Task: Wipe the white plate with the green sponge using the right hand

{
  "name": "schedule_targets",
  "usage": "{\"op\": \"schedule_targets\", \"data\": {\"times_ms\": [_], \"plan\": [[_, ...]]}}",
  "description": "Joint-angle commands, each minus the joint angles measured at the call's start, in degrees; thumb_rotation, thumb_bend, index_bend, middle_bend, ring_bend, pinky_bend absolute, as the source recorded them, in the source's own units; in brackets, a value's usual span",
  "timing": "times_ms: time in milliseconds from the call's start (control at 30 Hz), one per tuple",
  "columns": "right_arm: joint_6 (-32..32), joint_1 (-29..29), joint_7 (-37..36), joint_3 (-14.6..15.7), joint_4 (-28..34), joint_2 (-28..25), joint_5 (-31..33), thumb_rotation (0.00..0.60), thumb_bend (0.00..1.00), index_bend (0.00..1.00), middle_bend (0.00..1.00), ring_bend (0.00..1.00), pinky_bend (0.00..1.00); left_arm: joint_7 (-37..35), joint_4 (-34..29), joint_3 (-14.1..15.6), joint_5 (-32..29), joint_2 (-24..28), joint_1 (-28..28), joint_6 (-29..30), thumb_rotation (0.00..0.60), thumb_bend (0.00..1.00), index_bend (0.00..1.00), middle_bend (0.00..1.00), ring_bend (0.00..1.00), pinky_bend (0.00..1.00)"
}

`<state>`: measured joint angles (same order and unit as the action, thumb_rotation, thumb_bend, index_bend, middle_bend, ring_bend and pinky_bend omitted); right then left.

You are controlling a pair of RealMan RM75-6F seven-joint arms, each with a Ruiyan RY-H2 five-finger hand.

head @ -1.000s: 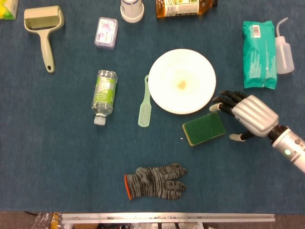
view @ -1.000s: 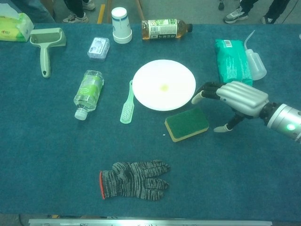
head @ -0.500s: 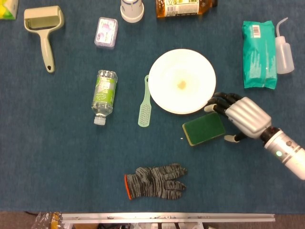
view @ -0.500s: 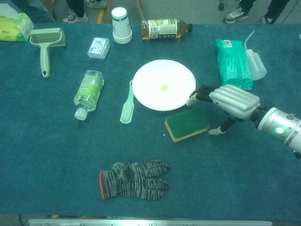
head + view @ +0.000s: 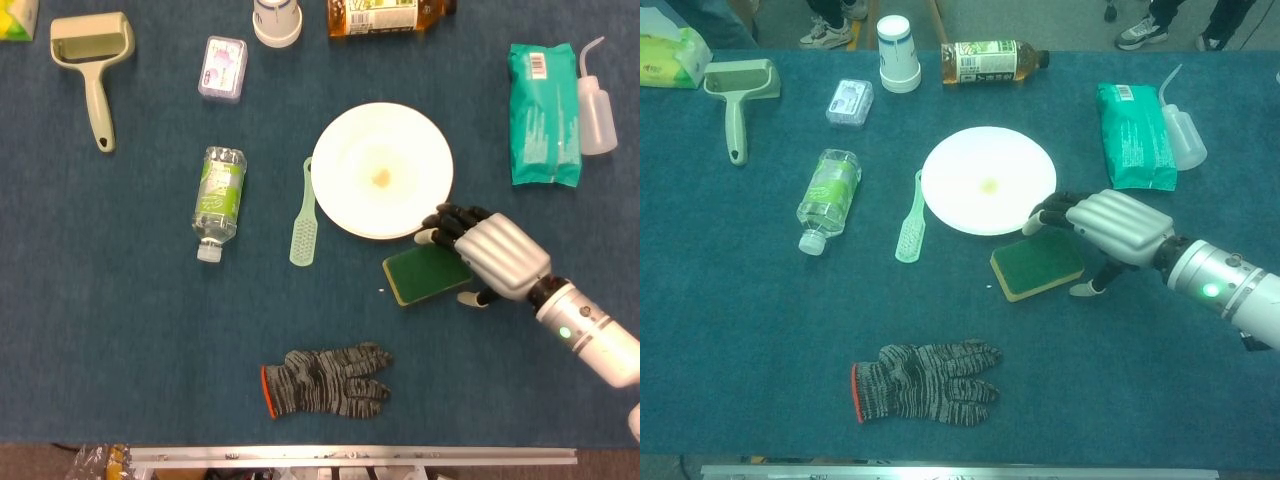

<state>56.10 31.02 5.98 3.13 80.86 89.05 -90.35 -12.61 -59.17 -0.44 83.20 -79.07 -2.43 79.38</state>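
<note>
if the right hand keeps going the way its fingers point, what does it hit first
Probably the green sponge, already under the right hand; beyond it, the white plate rim. Height over the sponge is unclear.

Even, fairly bright overhead light; shadows soft and short; both views sharp, chest view greenish.

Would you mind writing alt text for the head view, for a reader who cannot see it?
A robot's right hand reaches over the right end of a green sponge lying just below a white plate with a small yellowish spot. A brush, water bottle and knitted glove lie nearby on the blue table.
</note>
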Motion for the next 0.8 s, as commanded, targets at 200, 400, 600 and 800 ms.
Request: {"op": "schedule_targets", "data": {"times_ms": [200,400,600,800], "plan": [[-0.21,0.04,0.05,0.22,-0.52,0.16,0.29,0.600,0.00,0.26,0.27,0.18,0.26,0.04,0.09,-0.14,0.02,-0.13,-0.14,-0.09,0.600,0.20,0.16,0.02,0.03,0.27],[-0.19,0.11,-0.16,0.31,-1.08,0.49,0.33,0.600,0.00,0.26,0.30,0.21,0.27,-0.05,0.10,-0.03,0.08,-0.08,0.02,0.00,0.600,0.20,0.16,0.02,0.03,0.27],[0.97,-0.01,-1.09,0.58,-1.65,0.88,-0.69,0.600,0.00,0.26,0.35,0.26,0.31,-0.36,0.45,-0.01,0.05,-0.20,0.07,-0.13,0.600,0.20,0.16,0.02,0.03,0.27],[0.49,0.10,-1.04,0.73,-2.43,1.36,-0.45,0.600,0.00,0.26,0.39,0.30,0.34,-0.67,0.72,0.01,0.05,-0.30,0.13,-0.19,0.600,0.20,0.16,0.02,0.03,0.27]]}}
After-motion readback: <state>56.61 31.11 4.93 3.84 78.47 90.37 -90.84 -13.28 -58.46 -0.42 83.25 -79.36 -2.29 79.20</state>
